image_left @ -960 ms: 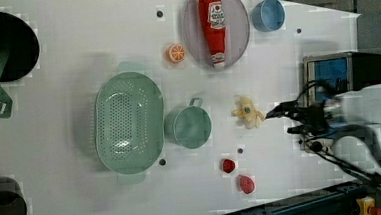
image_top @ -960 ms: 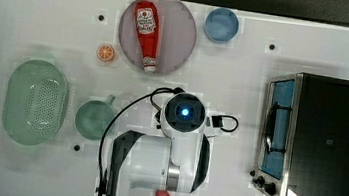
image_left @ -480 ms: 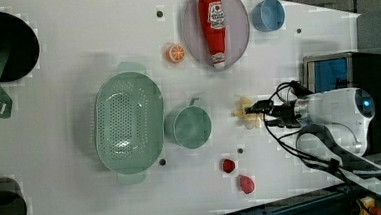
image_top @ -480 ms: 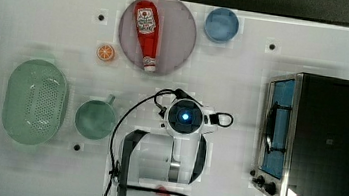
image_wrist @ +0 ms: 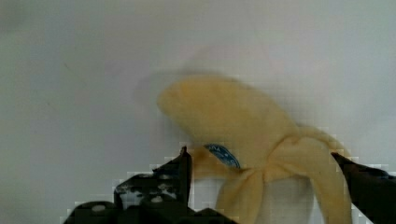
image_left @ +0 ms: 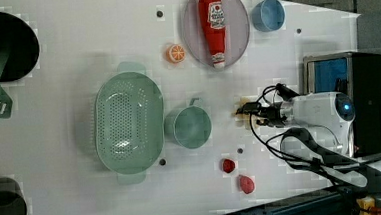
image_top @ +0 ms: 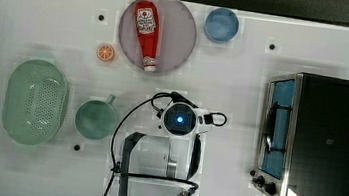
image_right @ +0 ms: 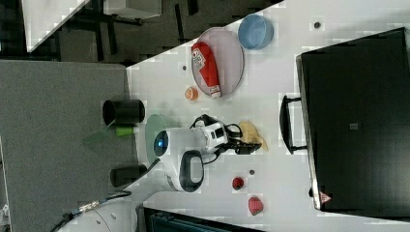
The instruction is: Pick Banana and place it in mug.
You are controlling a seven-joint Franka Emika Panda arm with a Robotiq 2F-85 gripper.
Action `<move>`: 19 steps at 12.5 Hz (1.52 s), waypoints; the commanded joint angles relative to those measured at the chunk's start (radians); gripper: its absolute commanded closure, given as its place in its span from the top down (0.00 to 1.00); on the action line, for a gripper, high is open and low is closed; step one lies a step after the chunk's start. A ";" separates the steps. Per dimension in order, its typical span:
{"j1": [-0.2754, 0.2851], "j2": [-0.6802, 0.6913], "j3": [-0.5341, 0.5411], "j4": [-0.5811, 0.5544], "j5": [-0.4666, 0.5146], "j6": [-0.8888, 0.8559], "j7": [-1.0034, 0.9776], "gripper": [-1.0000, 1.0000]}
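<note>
since a second ago the arm has reached out over the table and the gripper [image_left: 244, 113] has come down on the banana [image_right: 252, 134], which a second ago lay uncovered in the left view. in the wrist view the gripper [image_wrist: 261, 163] stands spread wide, one dark finger on each side of the banana [image_wrist: 243, 130], not yet pressed on it. the banana lies on the white table [image_top: 31, 20] just beside the teal mug [image_top: 95, 119], on the left view's right of the mug [image_left: 190, 128].

around it: the pale green perforated basket [image_top: 35, 102] touches or nearly touches the mug's far side; a grey plate [image_top: 180, 33] bearing a ketchup bottle [image_top: 146, 29] lies near, with an orange slice [image_top: 106, 52] and a blue bowl [image_top: 221, 25] beside the plate. the toaster oven [image_top: 326, 142] stands at the top view's right, apart from the arm. two small red pieces [image_left: 227, 166] lie near the table's front edge in the left view. the strip of table between banana and mug is bare.
</note>
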 commanded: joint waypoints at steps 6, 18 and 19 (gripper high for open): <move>-0.005 -0.016 0.013 0.010 0.011 0.022 -0.036 0.33; -0.008 -0.579 0.004 0.192 0.012 -0.761 -0.020 0.33; -0.007 -0.600 0.017 0.229 0.012 -0.836 -0.009 0.33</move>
